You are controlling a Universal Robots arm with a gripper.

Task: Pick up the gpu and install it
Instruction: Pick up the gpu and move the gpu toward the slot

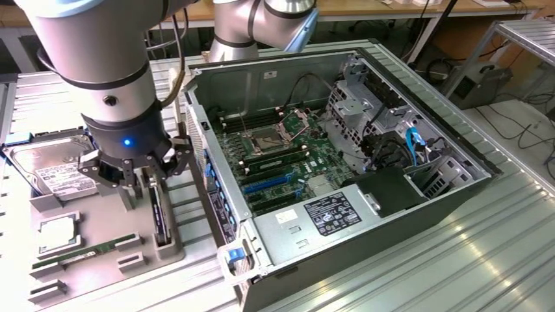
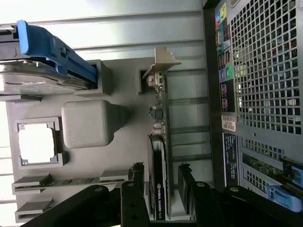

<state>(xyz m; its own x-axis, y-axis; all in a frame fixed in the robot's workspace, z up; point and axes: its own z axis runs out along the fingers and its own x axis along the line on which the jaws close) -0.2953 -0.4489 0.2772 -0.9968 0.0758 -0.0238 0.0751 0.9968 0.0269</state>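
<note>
The gpu point(image 2: 157, 161) stands on edge in a slot of the grey fixture tray point(image 2: 123, 85), its silver bracket point(image 2: 161, 61) at the end far from my wrist. In the exterior view the gpu point(image 1: 161, 218) is a thin dark strip just below my gripper point(image 1: 145, 187). The gripper point(image 2: 161, 189) is open and straddles the card's fan end, with one black finger point(image 2: 137, 182) close on one side and the other finger point(image 2: 185, 182) a small gap away on the other. Neither finger clamps the card.
The open computer case point(image 1: 433, 117), with its motherboard point(image 1: 277, 156), lies right beside the tray; its perforated back panel point(image 2: 265, 71) sits close to the gpu. On the tray are a hard drive point(image 1: 52, 170), a processor point(image 1: 56, 234) and a memory stick point(image 1: 87, 250).
</note>
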